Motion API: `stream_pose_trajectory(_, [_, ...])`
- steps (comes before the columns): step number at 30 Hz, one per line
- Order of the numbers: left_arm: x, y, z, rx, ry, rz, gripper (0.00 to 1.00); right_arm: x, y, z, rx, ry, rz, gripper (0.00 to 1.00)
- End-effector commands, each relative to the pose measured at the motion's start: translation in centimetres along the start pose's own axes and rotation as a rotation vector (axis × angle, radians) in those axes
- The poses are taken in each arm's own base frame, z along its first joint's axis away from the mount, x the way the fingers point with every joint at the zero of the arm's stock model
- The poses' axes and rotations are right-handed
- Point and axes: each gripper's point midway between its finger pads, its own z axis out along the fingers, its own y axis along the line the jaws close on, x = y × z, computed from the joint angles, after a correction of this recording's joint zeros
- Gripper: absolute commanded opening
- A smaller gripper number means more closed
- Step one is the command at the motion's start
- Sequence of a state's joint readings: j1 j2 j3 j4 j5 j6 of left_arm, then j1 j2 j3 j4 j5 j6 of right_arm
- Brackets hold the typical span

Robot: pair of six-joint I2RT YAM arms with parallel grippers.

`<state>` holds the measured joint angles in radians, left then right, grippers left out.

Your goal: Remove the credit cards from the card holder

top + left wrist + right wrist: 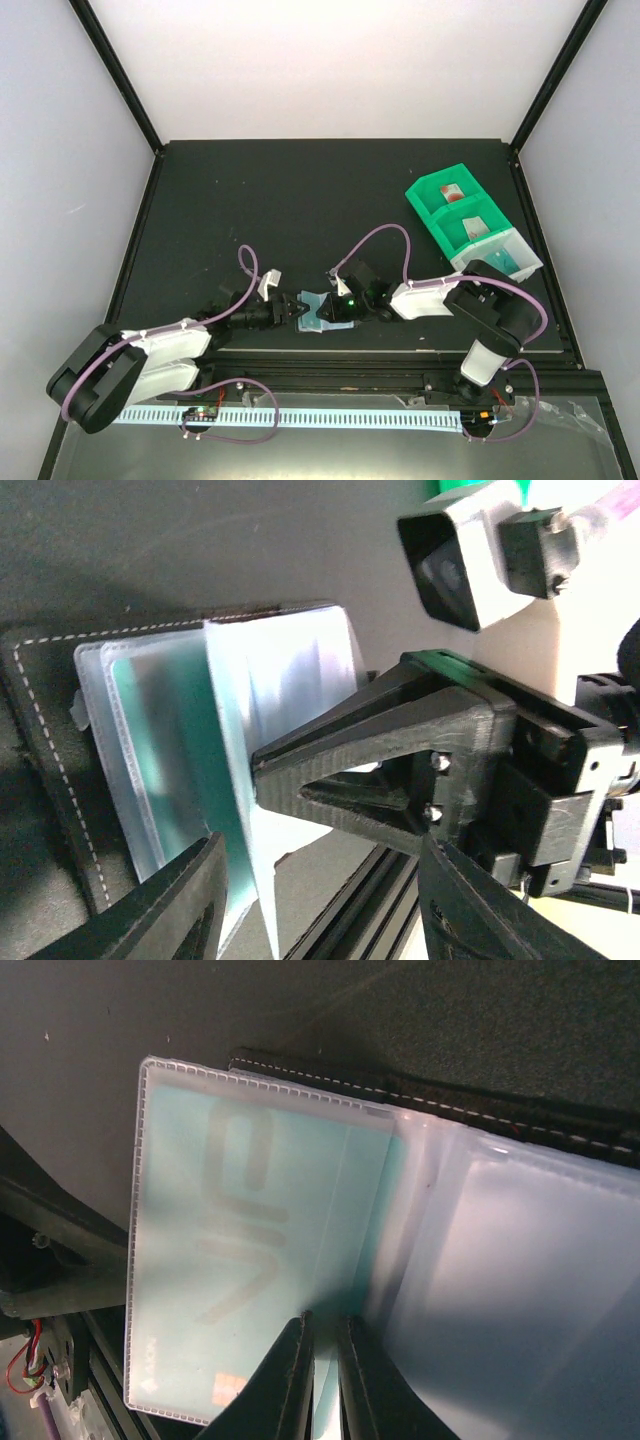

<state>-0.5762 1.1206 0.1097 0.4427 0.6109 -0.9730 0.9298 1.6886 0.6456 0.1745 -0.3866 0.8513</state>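
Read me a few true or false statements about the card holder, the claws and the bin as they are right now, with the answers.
1. The card holder lies open on the table. True.
2. A teal card sits inside a plastic sleeve. True.
3. The right claw hangs wide open, clear of the holder. False: it is shut on the plastic sleeve's edge.
4. The green bin stands on the table's left side. False: it stands at the far right.

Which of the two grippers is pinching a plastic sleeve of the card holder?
The right gripper: its fingers are nearly together on a clear sleeve of the card holder. The left gripper is part open, its fingers some way apart.
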Motion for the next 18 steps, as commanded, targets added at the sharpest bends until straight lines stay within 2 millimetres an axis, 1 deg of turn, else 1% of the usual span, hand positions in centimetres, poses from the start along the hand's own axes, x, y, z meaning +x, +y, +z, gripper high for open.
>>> stream_pose_trajectory(1, [-1.6, -1.5, -0.3, 0.015, -0.052, 0.041, 0.54, 2.5, -4.7, 1.2, 0.153, 0.052, 0.041, 0.12])
stream_pose_trajectory(12, [-1.1, -1.3, 0.5, 0.025, -0.013, 0.024, 0.54, 2.8, -5.0, 1.4, 0.149, 0.058, 0.045, 0.12])
stream_pose_trajectory(18, [-1.2, -1.9, 1.0, 0.048, 0.008, 0.022, 0.52, 2.7, -4.7, 1.4, 0.143, 0.056, 0.034, 0.12])
